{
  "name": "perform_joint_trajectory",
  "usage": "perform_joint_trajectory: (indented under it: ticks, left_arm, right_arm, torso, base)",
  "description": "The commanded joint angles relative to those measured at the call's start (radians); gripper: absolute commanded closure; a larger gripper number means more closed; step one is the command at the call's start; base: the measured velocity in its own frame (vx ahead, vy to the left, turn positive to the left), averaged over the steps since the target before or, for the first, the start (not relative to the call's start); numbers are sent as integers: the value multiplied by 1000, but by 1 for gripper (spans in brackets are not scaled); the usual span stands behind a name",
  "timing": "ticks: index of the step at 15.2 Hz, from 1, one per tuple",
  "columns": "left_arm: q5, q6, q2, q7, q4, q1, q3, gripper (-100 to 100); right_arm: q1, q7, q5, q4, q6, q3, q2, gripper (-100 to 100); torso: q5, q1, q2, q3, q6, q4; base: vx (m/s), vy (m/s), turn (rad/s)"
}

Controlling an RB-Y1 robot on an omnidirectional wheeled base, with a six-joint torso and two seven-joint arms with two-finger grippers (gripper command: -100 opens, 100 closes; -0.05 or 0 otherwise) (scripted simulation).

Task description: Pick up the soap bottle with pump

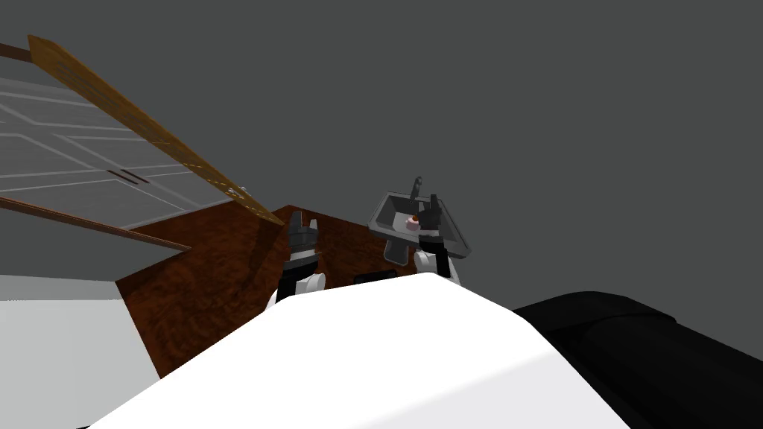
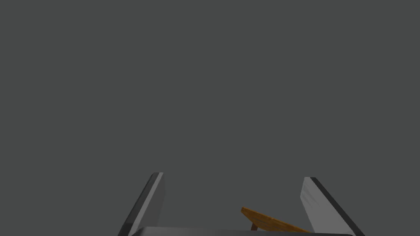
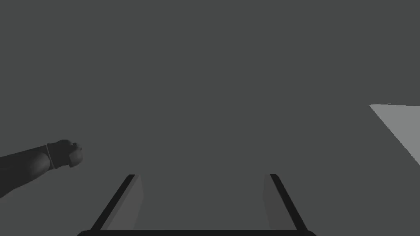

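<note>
Soap bottle, small and pale pink with a dark reddish-brown top (image 1: 410,221), sits inside the outline of the grey angular wall sink (image 1: 382,211). It is just beside the right gripper, and whether they touch cannot be told.

Far left in the head view lies a pale grey panelled surface with thin white lines (image 1: 67,160). A long orange-brown wooden board (image 1: 149,128) slants across it towards the middle. Below the board spreads a dark reddish-brown wood-grained surface (image 1: 201,275).

The left gripper (image 1: 304,221) rises over that surface, well apart from the sink. In the left wrist view the left gripper (image 2: 233,176) has its two light grey fingers (image 2: 316,205) standing wide apart, holding nothing. A piece of the orange-brown board (image 2: 268,220) shows low between them, against plain dark grey.

Next comes the sink, with a thin dark tap (image 1: 417,185) standing at its back rim. The right gripper (image 1: 430,205) is raised in front of the basin, to the bottle's right. In the right wrist view the right gripper (image 3: 202,175) also has its fingers (image 3: 131,203) spread apart and empty, facing a flat dark grey surface. A dark rounded spout-like shape with a thin pale ring (image 3: 61,153) reaches in from one side.

A bulky black rounded shape (image 1: 633,350) lies at the far right.
</note>
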Motion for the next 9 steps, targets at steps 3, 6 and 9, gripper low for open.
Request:
perform_joint_trajectory:
  ticks: [3,6,9]
  left_arm:
    - [0,0,0,0,0,0,0,0]
    - [0,0,0,0,0,0,0,0]
    - [0,0,0,0,0,0,0,0]
  right_arm:
    - [9,-1,11,11,-4,-4,-79,-100]
    - [16,-1,18,18,-7,-7,-118,-100]
    - [33,-2,38,38,-15,-15,-193,-100]
  torso:
    - [0,0,0,0,0,0]
    - [0,0,-1,0,0,0]
    - [0,0,-1,-1,0,0]
  base:
    - [6,4,39]
    - [10,7,48]
    - [13,10,71]
